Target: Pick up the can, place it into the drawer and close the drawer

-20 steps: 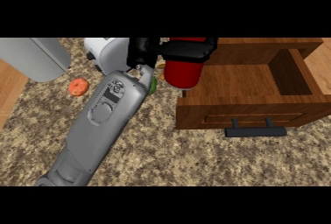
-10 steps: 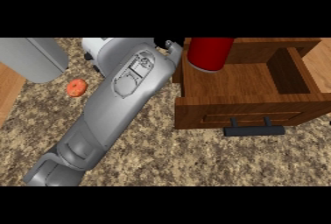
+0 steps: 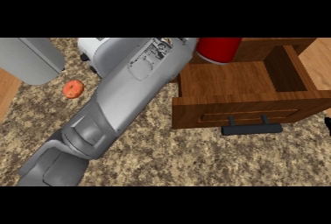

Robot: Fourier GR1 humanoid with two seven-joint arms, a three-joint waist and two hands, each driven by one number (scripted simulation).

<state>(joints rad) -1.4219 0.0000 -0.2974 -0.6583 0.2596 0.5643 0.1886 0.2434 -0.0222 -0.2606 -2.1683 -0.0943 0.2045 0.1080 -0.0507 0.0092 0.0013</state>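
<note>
The red can point(image 3: 220, 49) hangs at the view's top, over the back left corner of the open wooden drawer point(image 3: 241, 106). My left forearm point(image 3: 129, 94) runs from the lower left up to the can, and the wrist ends right beside it. The left hand is hidden behind the forearm and the top edge; the can rides at its end. The drawer's inside is bare wood, and its black handle point(image 3: 252, 127) faces me. A dark sliver at the right edge point(image 3: 328, 126) may be my right hand.
A grey rounded object point(image 3: 29, 59) sits at the top left. Partly behind my arm is a white object point(image 3: 97, 48). A small orange round thing point(image 3: 73, 89) lies on the speckled counter point(image 3: 194, 162), left of the arm.
My left arm has swung up and to the right, carrying the can from left of the drawer to over its back left corner. The black hand that showed round the can is now hidden.
</note>
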